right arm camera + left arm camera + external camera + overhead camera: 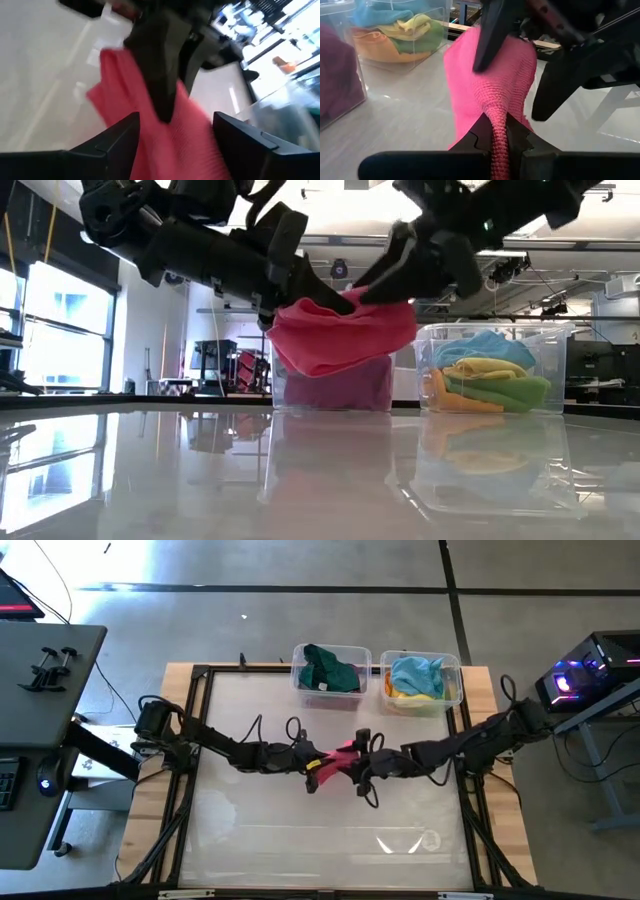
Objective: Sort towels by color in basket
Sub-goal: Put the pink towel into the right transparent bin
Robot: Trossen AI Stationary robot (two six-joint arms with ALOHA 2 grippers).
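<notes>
A pink towel (342, 753) hangs in the air over the middle of the table, between my two grippers. My left gripper (497, 137), reaching in from the table's left, is shut on it. My right gripper (180, 135), coming from the right, stands open with its fingers wide on either side of the towel's other end (165, 150). At the far edge stand two clear baskets. The left basket (298, 662) holds dark green (328, 668) and purple (340, 388) towels. The right basket (455, 690) holds light blue (415, 670), yellow, light green and orange towels (490, 375). My left gripper pinches a bunched-up part of the pink towel (496, 120) between its two fingers, coming nearly level from the table's left. The towel is lifted clear of the table and spreads out loosely beyond the fingers (340, 335). My right gripper: whether its open fingers (490, 40) touch the towel, I cannot tell.
The table's dark frame (190, 740) runs along both sides where the arms are mounted. The near half of the glossy tabletop (320, 840) lies bare. A grey desk with clamps (50, 665) stands off the table's left, and lit equipment (580, 675) off its right.
</notes>
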